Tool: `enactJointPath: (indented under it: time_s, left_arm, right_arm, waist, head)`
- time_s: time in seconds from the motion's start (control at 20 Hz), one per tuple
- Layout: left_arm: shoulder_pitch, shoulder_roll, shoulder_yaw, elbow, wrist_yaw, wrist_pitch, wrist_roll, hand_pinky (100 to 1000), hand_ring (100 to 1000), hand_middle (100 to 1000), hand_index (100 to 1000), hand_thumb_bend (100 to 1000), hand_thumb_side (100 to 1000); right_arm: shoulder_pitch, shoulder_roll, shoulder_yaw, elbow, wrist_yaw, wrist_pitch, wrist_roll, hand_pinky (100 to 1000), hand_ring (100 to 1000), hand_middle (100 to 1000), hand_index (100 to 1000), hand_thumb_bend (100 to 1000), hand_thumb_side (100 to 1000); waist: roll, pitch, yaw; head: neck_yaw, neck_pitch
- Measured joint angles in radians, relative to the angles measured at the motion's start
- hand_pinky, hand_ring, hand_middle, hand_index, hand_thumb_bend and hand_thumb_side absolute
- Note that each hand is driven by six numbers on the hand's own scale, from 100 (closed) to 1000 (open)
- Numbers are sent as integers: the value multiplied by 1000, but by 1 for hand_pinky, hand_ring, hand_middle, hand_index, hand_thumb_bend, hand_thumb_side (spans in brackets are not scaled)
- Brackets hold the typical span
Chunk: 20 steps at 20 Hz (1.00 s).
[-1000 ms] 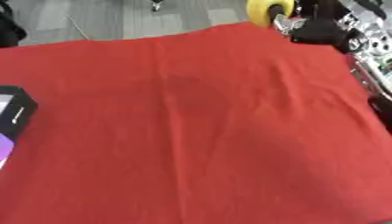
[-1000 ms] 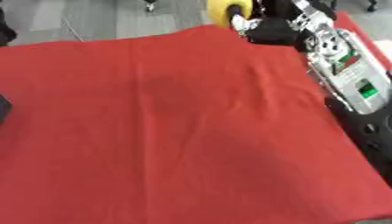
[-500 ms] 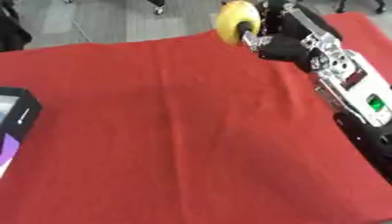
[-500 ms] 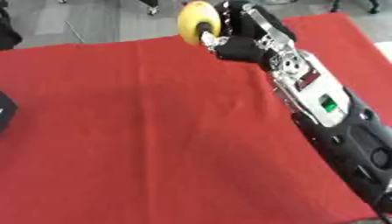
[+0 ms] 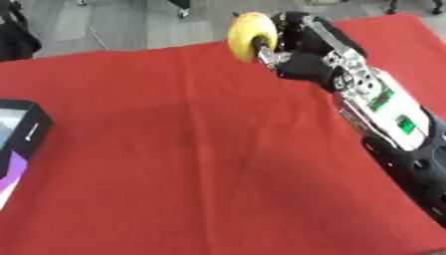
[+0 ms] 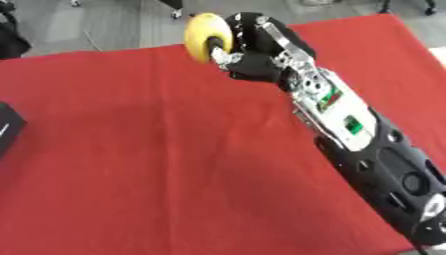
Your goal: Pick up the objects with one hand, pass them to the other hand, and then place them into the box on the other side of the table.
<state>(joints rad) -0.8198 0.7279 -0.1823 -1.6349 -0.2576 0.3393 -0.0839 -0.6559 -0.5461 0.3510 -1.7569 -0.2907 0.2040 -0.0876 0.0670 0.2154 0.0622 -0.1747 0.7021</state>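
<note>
My right hand [image 5: 300, 60] is shut on a round yellow object [image 5: 252, 30], held above the far edge of the red cloth [image 5: 191, 149]. The right forearm [image 6: 340, 119] stretches from the lower right up to the hand. A dark box [image 5: 19, 128] with a purple side sits at the left edge of the table. My left hand shows in neither view.
Grey floor [image 5: 113, 25] lies beyond the table's far edge, with a dark shape [image 5: 16, 40] at the upper left. The red cloth covers the whole table surface in view.
The right arm has swung leftward and inward over the cloth, carrying the yellow object with it. This movement shows more of the forearm.
</note>
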Motion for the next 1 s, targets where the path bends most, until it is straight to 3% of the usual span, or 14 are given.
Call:
enactJointPath:
  time_s: [1.0]
  left_arm:
    - [-115,-79,-222,58,-48,58,-373,776,741,721,810,597,584]
  right_arm:
    - [-10,23,65,-20,67,-32,48,714,609,440,604,100,109]
  waist:
    - [5,-3,13]
  head:
    - [-18,9]
